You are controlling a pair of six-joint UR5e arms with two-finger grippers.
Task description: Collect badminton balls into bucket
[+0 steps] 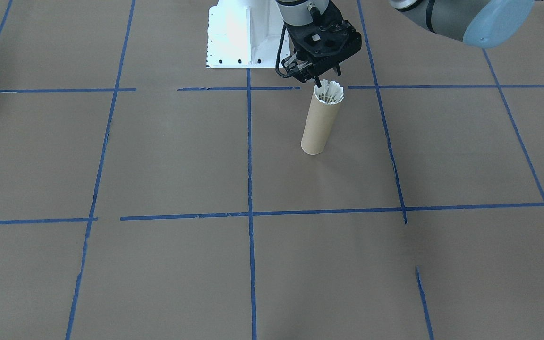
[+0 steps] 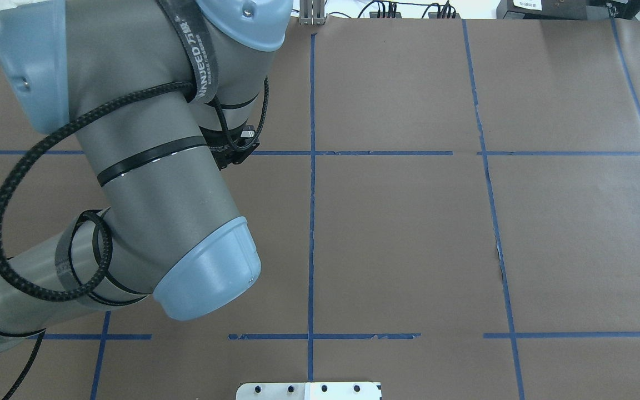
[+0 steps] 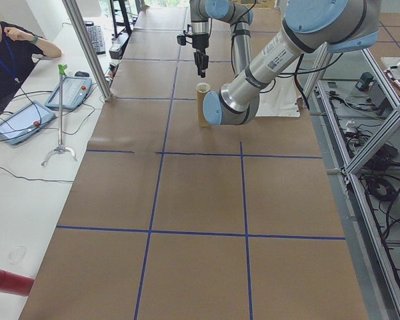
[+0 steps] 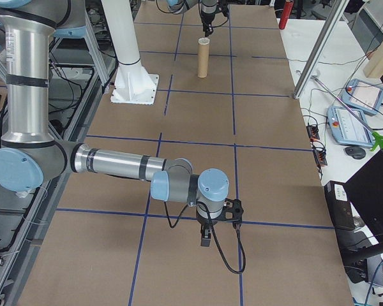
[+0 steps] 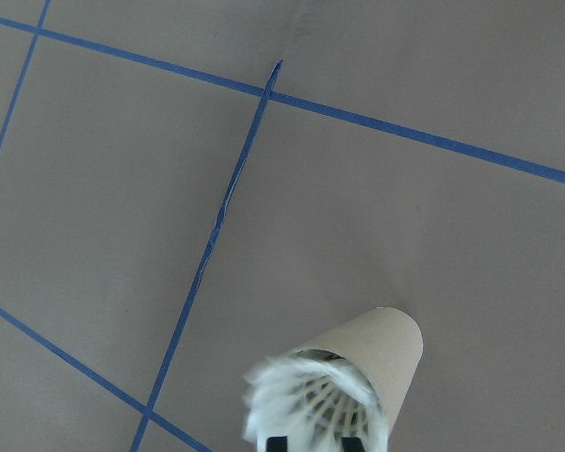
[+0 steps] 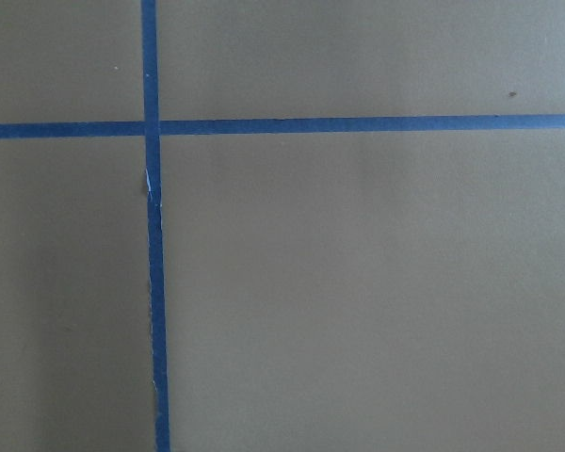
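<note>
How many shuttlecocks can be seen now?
1. One shuttlecock sits in the mouth of the cardboard tube, under the left gripper. Others may be hidden deeper inside the tube.

We're looking at a robotics lab — a long table [image 3: 200, 200] covered in brown paper and gridded with blue tape [image 1: 249, 189], aluminium framing [image 3: 360, 133] running along its side. A person [image 3: 7, 53] is sitting at a white desk [image 3: 27, 220] alongside, teach pendants [image 3: 20, 123] and a keyboard [image 3: 97, 39] lying there — cables trailing everywhere.
</note>
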